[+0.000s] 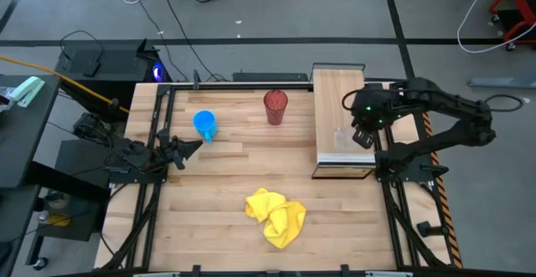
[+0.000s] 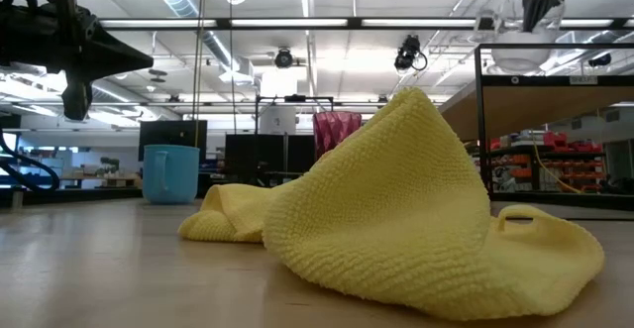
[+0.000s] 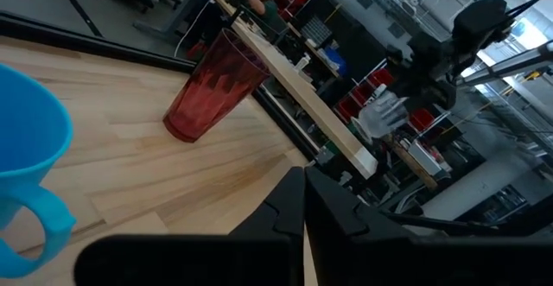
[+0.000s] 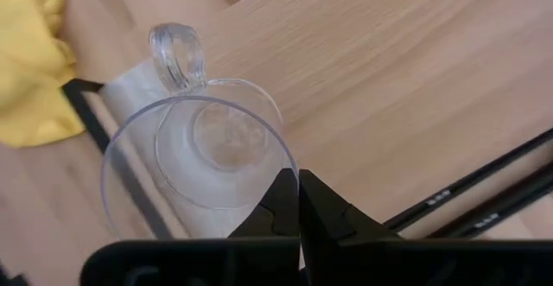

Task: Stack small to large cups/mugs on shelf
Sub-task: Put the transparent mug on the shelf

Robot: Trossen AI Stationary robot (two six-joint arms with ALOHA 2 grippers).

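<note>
Over the long light-wood shelf [image 1: 337, 110], the right hand [image 4: 298, 201] pinched the small clear glass cup's [image 4: 200, 152] rim, seemingly placing it; releasing comes next, while the closed, empty left hand [image 1: 191, 148] waited near the bright blue handled mug [image 1: 205, 125].

place: lab/workshop | cues: floor cables [image 1: 167, 9], ceiling strip lights [image 2: 297, 23]

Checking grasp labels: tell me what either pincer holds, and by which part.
The right pincer pinches the clear cup by its rim, above the shelf. The left pincer holds nothing.
</note>
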